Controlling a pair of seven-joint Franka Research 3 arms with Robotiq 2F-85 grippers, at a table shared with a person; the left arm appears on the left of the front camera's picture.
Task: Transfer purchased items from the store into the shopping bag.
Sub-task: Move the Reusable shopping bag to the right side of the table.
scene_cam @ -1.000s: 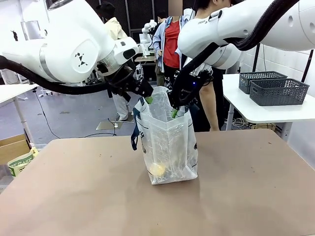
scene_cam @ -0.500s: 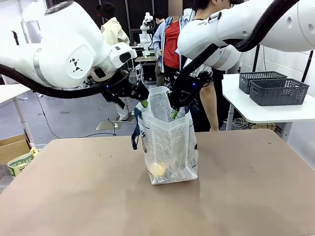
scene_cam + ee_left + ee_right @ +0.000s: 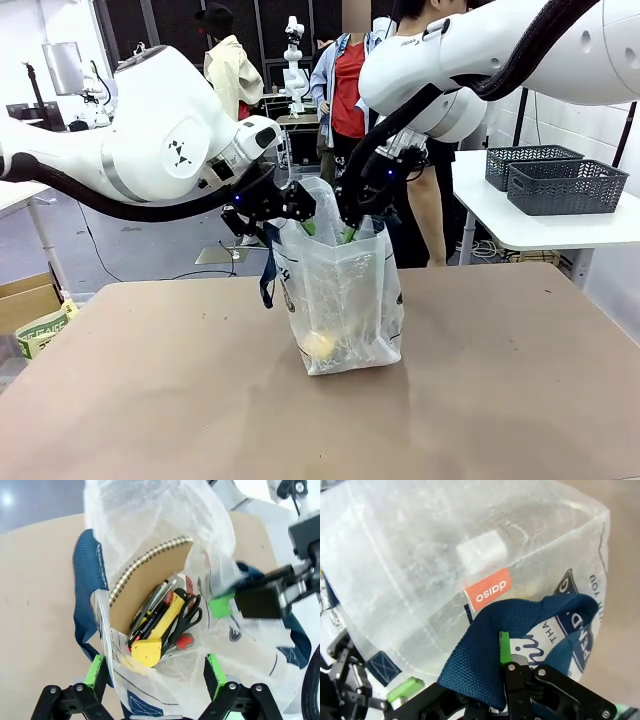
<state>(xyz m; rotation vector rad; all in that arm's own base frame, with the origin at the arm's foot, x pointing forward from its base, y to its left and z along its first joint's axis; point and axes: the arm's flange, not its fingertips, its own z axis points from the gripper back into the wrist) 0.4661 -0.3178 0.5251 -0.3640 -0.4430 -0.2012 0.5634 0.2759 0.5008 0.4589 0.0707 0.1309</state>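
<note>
A wide brown tabletop (image 3: 150, 400) is carrying the tall translucent clear plastic shopping bag (image 3: 345, 300), which is standing upright near the middle of the tabletop, somewhat toward its far edge. Its dark navy strap handles (image 3: 270, 268) are hanging at the rim, and a navy oval logo is showing on its side. On a separate white table (image 3: 540, 225) beyond the far right corner, two dark grey openwork plastic baskets (image 3: 565, 185) are sitting side by side.

The left end effector (image 3: 156, 672) is hovering over the bag's mouth with its green-padded fingers spread wide, straddling the left rim. The right end effector (image 3: 352, 228) is at the opposite rim with its fingers pressed together, pinching a navy strap handle.

Inside the bag a brown spiral-bound notebook (image 3: 150, 582) is leaning against one wall; beside it are lying a yellow utility knife (image 3: 157, 635), black-handled scissors (image 3: 187, 617) and several pens (image 3: 150, 612). A pale yellow round item (image 3: 319, 345) is resting at the bag's bottom
</note>
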